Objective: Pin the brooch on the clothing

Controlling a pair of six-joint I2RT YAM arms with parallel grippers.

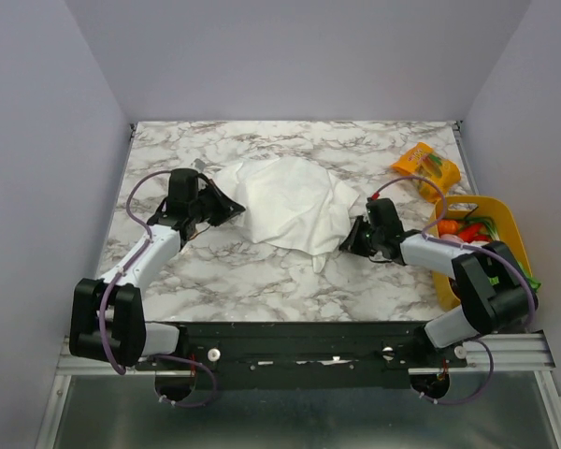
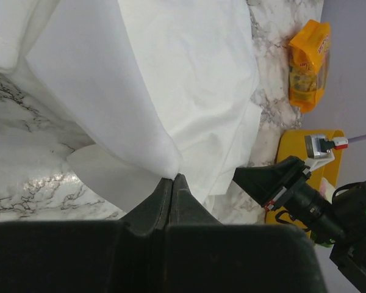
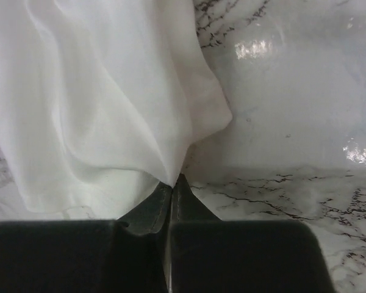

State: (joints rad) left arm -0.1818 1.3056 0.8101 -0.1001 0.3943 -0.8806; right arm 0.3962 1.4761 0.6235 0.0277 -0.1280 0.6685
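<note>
Left of the orange packet (image 1: 426, 168) and yellow basket (image 1: 507, 211), left gripper (image 2: 172, 178) and right gripper (image 3: 172, 181) each clamp the crumpled T-shirt (image 1: 290, 201).

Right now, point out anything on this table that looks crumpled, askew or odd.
The white short-sleeved T-shirt is bunched in a rumpled heap on the marble table, not spread flat, pinched at opposite edges by the left gripper and right gripper. No brooch shows in any view.

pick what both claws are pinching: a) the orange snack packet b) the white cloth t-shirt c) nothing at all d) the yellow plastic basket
b: in the wrist views the left claw and the right claw are each closed with fabric of the white cloth t-shirt nipped at the tips; the orange snack packet lies apart.
</note>
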